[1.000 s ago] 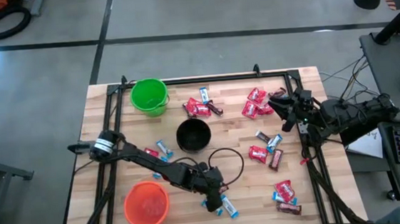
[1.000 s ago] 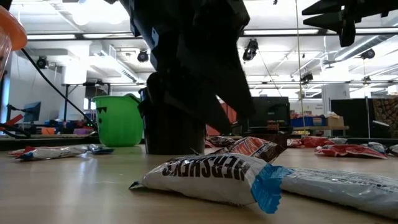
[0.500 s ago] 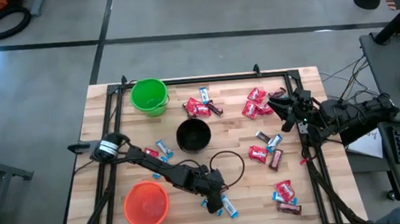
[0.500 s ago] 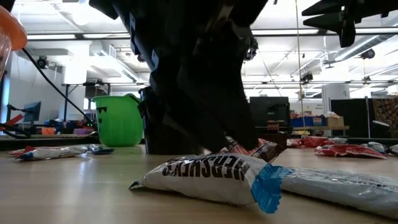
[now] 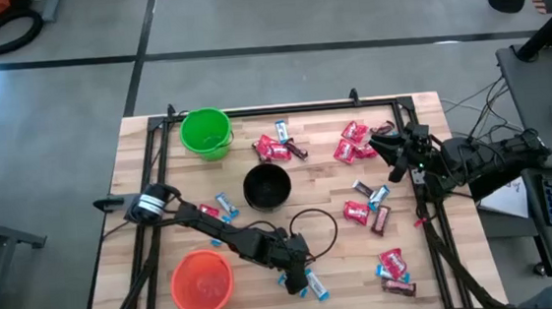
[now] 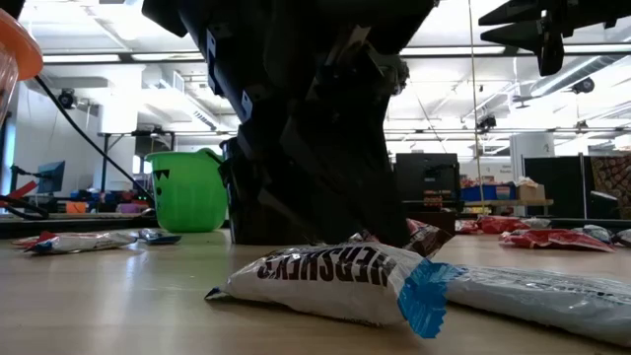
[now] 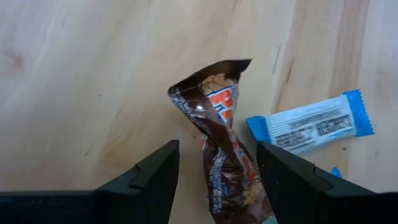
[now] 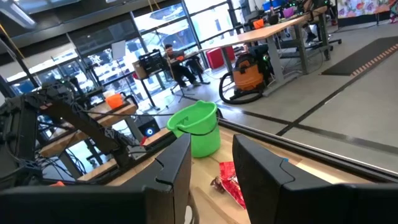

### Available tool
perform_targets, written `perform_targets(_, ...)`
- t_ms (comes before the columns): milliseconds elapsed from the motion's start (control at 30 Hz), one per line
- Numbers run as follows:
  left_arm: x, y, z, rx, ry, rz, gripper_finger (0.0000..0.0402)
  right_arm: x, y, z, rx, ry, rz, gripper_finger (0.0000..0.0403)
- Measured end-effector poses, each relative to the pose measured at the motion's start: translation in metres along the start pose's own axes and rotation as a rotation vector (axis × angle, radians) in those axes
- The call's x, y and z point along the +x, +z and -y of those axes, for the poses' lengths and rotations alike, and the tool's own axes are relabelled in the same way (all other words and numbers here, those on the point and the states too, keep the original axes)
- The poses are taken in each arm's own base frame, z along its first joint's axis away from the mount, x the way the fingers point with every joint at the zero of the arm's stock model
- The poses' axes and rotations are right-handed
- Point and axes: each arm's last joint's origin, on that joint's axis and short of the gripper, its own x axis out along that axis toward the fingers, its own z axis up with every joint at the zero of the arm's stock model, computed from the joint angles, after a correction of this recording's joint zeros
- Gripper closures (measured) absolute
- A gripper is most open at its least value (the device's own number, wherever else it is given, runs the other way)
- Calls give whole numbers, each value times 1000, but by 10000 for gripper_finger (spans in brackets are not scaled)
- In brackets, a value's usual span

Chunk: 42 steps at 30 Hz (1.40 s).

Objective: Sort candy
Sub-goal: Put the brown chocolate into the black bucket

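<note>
A dark brown candy with orange print lies crumpled on the wood near the table's near edge. My left gripper is open and slants down over it, one finger on each side of the wrapper; I see no touch. In the high view this gripper stands right of the orange cup. A blue-and-white candy lies beside the brown one and fills the front of the low view. My right gripper waits open and level at the table's right edge, with nothing between its fingers.
A green cup stands far left, a black cup mid-table and an orange cup near left. Red candies and others lie scattered on the right half. A black cable loop lies behind my left gripper.
My left gripper has sunk toward the table, coming down around the brown candy, still open. The candies have stayed where they were.
</note>
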Motion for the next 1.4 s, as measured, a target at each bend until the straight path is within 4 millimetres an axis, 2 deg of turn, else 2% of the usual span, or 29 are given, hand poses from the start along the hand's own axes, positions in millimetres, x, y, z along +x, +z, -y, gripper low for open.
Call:
perform_targets(200, 5, -1, -2, 8, 5, 3, 205, 0, 0, 0, 1, 0, 0, 294)
perform_targets(333, 4, 0, -2, 24, 9, 6, 220, 0, 0, 0, 1, 1, 1, 294)
perform_targets(700, 7, 0, -2, 42, -2, 6, 352, 0, 0, 0, 1, 1, 1, 294)
perform_targets(833, 7, 2, 0, 81, -27, 22, 387, 0, 0, 0, 1, 1, 1, 294)
perform_targets(1200, 7, 2, 3, 126, -61, 28, 400, 0, 0, 0, 2, 2, 1, 294)
perform_targets(1400, -13, 6, 2, 158, -20, 18, 401, 0, 0, -1, 2, 26, -9, 294)
